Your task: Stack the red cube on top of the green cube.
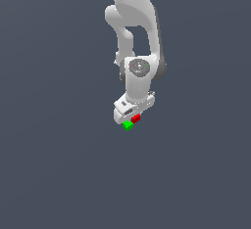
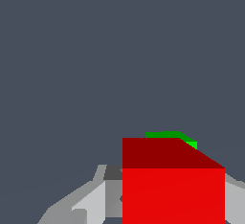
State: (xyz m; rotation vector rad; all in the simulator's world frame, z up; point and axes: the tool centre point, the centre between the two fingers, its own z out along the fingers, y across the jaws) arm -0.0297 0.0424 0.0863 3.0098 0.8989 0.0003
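In the exterior view the red cube (image 1: 136,118) sits right under the white hand, between the fingers of my gripper (image 1: 133,119), which is shut on it. The green cube (image 1: 128,125) lies just below it and slightly toward the exterior view's left, touching or nearly touching the red one. In the wrist view the red cube (image 2: 173,184) fills the space between the grey fingers (image 2: 91,201). Only a thin strip of the green cube (image 2: 167,135) shows past its far edge. Whether the red cube rests on the green one I cannot tell.
A plain dark grey floor (image 1: 59,164) surrounds the cubes on all sides. The white arm (image 1: 135,22) rises from the gripper toward the top of the exterior view.
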